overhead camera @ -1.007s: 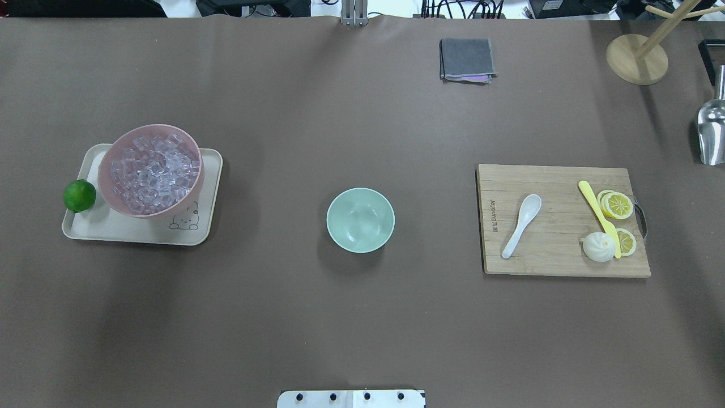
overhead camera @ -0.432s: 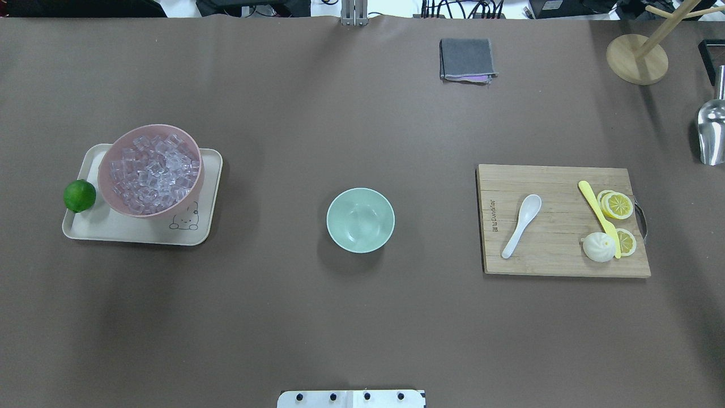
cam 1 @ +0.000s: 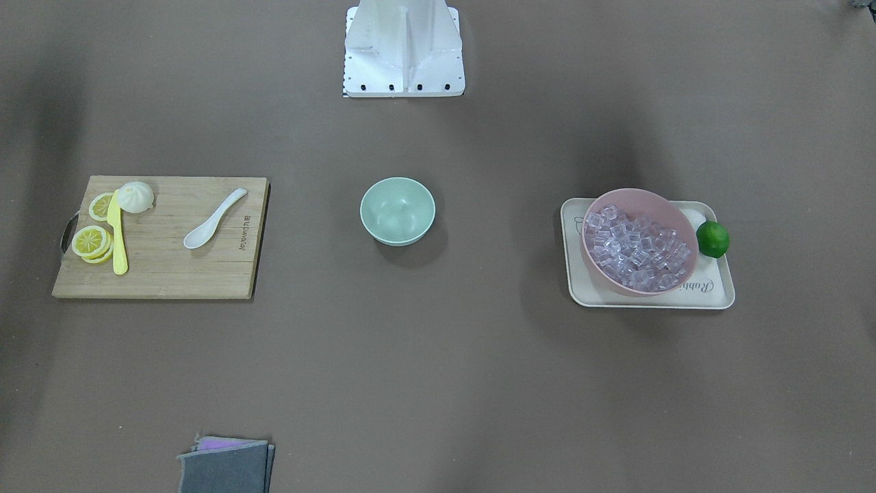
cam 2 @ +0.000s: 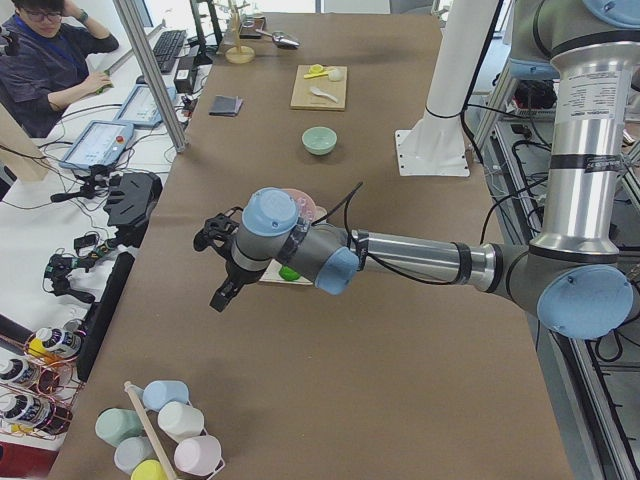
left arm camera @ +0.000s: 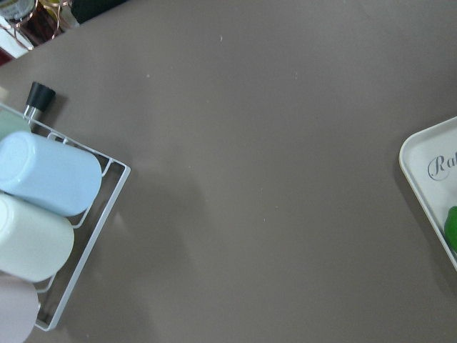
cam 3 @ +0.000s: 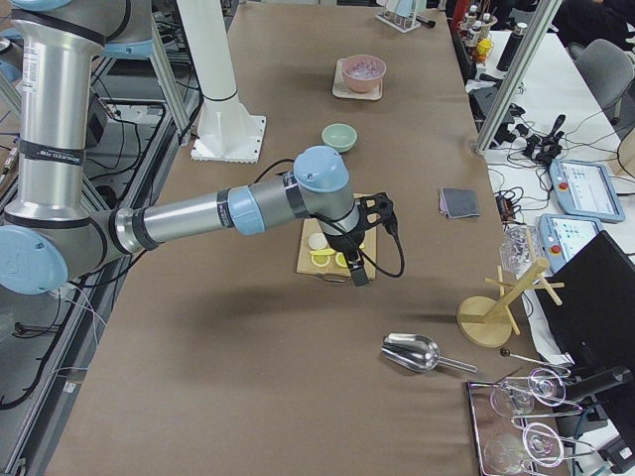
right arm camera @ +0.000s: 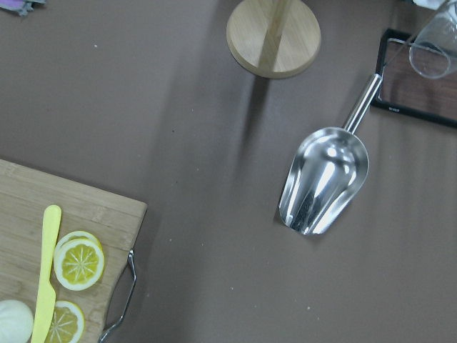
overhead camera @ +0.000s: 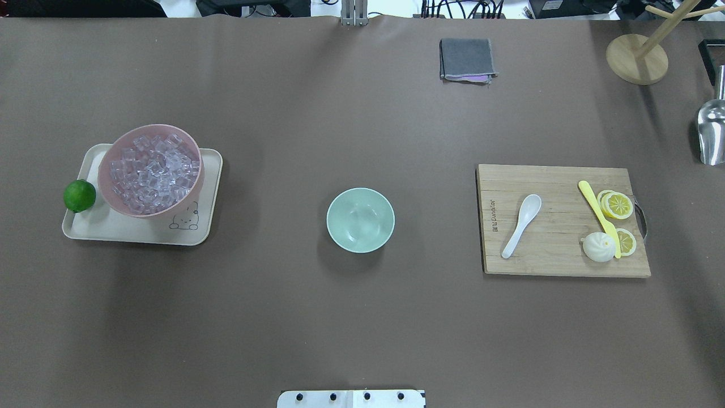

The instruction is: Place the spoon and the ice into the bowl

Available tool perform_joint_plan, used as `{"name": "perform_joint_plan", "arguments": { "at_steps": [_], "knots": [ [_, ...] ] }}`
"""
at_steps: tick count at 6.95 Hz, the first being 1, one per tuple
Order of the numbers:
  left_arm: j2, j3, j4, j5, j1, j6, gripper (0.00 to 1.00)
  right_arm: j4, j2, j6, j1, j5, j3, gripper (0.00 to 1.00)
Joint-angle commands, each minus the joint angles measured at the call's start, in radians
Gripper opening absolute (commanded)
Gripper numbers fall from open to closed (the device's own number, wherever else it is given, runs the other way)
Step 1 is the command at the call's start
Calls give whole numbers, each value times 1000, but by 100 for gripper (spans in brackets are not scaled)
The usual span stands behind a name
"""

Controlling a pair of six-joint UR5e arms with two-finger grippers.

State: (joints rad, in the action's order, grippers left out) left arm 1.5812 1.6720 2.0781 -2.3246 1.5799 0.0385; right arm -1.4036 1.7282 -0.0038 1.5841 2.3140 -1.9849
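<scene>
The white spoon [overhead camera: 522, 224] lies on the wooden cutting board [overhead camera: 561, 258] at the right, also seen in the front view [cam 1: 213, 219]. The mint-green bowl [overhead camera: 360, 220] stands empty at the table's middle [cam 1: 397, 211]. Many clear ice cubes [overhead camera: 152, 173] fill the pink bowl [overhead camera: 170, 214] on a cream tray [overhead camera: 113, 229]. Neither gripper shows in the overhead or front view. In the left side view my left gripper [cam 2: 222, 290] hangs beyond the tray's outer end. In the right side view my right gripper [cam 3: 355, 270] hangs over the board's outer end. I cannot tell if either is open.
A lime [overhead camera: 79, 195] sits on the tray's edge. A yellow knife [overhead camera: 597, 212], lemon slices [overhead camera: 616, 205] and a white bun [overhead camera: 598, 247] share the board. A grey cloth [overhead camera: 466, 59], a wooden stand [overhead camera: 636, 59], a metal scoop [right arm camera: 325, 179] and a cup rack [left arm camera: 43, 214] lie further out.
</scene>
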Motion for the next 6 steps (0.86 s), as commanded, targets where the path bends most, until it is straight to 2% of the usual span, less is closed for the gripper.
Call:
{"name": "perform_joint_plan", "arguments": {
  "at_steps": [1, 2, 4, 5, 6],
  "knots": [
    [9, 8, 129, 1, -146, -127, 99, 70, -18, 8, -72, -1, 5, 100],
    [34, 12, 160, 2, -225, -252, 99, 72, -30, 49, -102, 1, 3, 100],
    [65, 21, 308, 19, -369, -612, 99, 93, -50, 295, -162, -2, -12, 100],
    [75, 43, 324, 77, -429, -694, 99, 165, -50, 432, -202, -8, -12, 100],
    [80, 72, 324, 149, -511, -774, 99, 234, -52, 553, -275, -58, -14, 100]
  ]
}}
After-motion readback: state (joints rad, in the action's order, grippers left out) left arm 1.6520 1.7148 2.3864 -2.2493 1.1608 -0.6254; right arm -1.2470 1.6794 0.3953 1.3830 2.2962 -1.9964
